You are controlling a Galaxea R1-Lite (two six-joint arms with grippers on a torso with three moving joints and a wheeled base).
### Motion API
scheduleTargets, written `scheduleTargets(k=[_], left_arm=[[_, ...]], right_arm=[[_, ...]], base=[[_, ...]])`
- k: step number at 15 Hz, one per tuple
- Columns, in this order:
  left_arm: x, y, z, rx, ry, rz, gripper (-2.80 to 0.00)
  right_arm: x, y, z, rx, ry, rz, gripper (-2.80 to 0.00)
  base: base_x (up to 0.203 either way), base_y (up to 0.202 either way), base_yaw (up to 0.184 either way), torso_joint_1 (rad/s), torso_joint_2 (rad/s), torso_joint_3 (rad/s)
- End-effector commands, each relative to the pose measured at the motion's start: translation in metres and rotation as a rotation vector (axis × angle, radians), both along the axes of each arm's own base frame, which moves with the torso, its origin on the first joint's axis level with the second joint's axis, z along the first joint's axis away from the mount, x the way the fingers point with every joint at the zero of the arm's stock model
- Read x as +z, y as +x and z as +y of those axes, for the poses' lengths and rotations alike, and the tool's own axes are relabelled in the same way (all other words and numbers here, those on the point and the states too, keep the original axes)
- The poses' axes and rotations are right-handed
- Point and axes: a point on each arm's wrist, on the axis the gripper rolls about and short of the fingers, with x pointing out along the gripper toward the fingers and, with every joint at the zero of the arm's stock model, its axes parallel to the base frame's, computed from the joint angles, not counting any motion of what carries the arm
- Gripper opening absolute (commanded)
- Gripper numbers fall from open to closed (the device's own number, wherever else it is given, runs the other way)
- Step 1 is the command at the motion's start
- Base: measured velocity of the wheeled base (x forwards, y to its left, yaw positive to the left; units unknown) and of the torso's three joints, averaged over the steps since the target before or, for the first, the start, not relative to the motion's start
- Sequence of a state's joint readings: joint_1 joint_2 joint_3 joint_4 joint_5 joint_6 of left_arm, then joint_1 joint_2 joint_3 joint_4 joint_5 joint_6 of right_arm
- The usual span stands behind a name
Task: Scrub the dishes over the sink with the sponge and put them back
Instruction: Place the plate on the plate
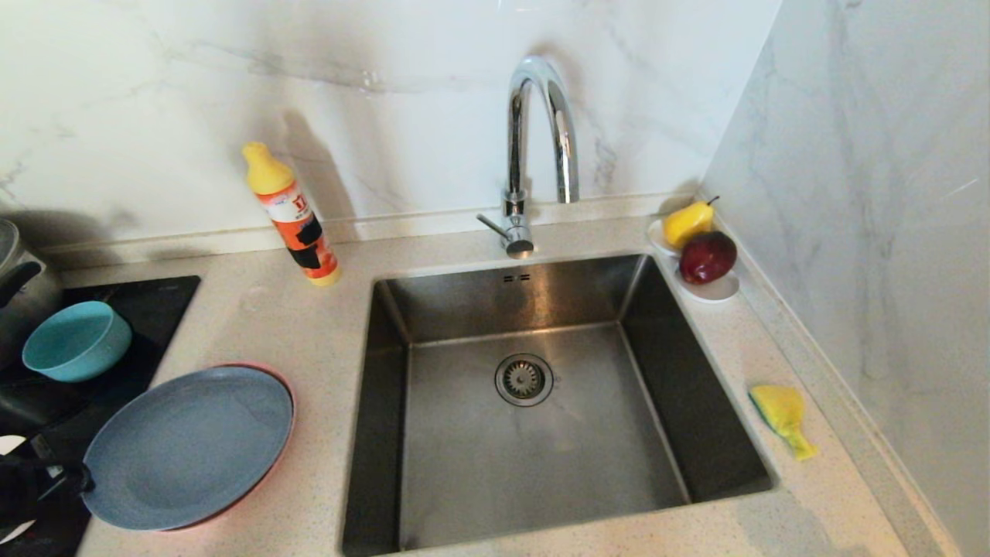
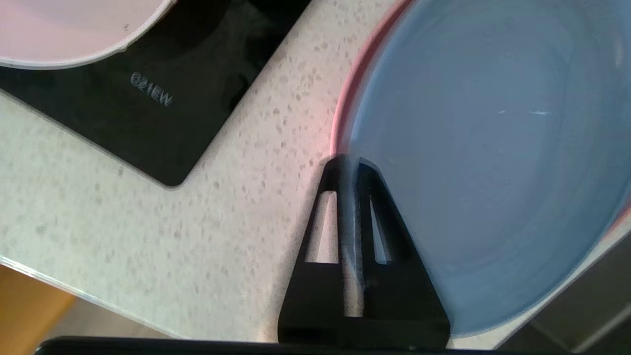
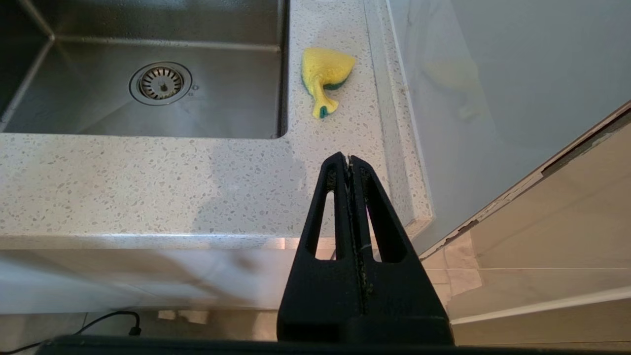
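Observation:
The grey-blue plate (image 1: 189, 445) lies on the salmon-pink plate (image 1: 272, 374) on the counter left of the sink (image 1: 464, 464). My left gripper (image 1: 81, 486) is at the plate's left rim. In the left wrist view it (image 2: 349, 160) is shut on the grey-blue plate (image 2: 483, 148), whose rim runs between the fingers, with the pink plate's edge (image 2: 345, 113) showing beneath. The teal bowl (image 1: 77, 340) stands on the cooktop, and the pale bowl (image 2: 64, 29) is close by. The sponge (image 1: 781, 418) (image 3: 325, 74) lies right of the sink. My right gripper (image 3: 349, 158) is shut and empty, off the counter's front right corner.
An orange detergent bottle (image 1: 292, 216) stands behind the plates, the chrome tap (image 1: 541, 131) behind the basin. A white saucer (image 1: 715, 290) with a pear and an apple sits in the back right corner. A pot (image 1: 15, 286) stands on the black cooktop (image 1: 147, 309). A wall closes the right side.

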State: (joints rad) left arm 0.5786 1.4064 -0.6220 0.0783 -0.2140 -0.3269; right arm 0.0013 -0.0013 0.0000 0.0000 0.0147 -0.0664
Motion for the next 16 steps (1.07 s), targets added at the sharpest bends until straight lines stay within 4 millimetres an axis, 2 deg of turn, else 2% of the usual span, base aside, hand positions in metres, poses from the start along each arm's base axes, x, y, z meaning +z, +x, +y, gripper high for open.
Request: scheduleTargets(k=[1,6,11,12,13,16], left_arm=[[-0.009,0.002,0.002,-0.003,-0.008,0.011,0.00],[-0.004,0.005,0.009,-0.005,-0.015,-0.028,0.00],[0.040,0.019,0.033,0.047,0.044,-0.147,0.00],[0.047,0.022,0.036,0.051,0.054,-0.157,-1.02],[0.053,0.023,0.037,0.050,0.064,-0.161,-2.80],[0.063,0.031,0.044,0.068,0.102,-0.170,-2.80]], right_arm=[[0.000,0.000,0.000,0.001,-0.001,0.000,-2.80],[0.000,0.000,0.000,0.001,-0.001,0.000,-2.80],[0.000,0.000,0.000,0.001,-0.001,0.000,-2.80],[0.000,0.000,0.000,0.000,-0.001,0.000,-2.80],[0.000,0.000,0.000,0.001,0.000,0.000,-2.80],[0.000,0.000,0.000,0.001,-0.001,0.000,-2.80]], base=[[0.000,0.000,0.000,0.000,0.00,0.000],[0.000,0.000,0.000,0.000,0.00,0.000],[0.000,0.000,0.000,0.000,0.00,0.000],[0.000,0.000,0.000,0.000,0.00,0.000],[0.000,0.000,0.000,0.000,0.00,0.000],[0.000,0.000,0.000,0.000,0.00,0.000]])
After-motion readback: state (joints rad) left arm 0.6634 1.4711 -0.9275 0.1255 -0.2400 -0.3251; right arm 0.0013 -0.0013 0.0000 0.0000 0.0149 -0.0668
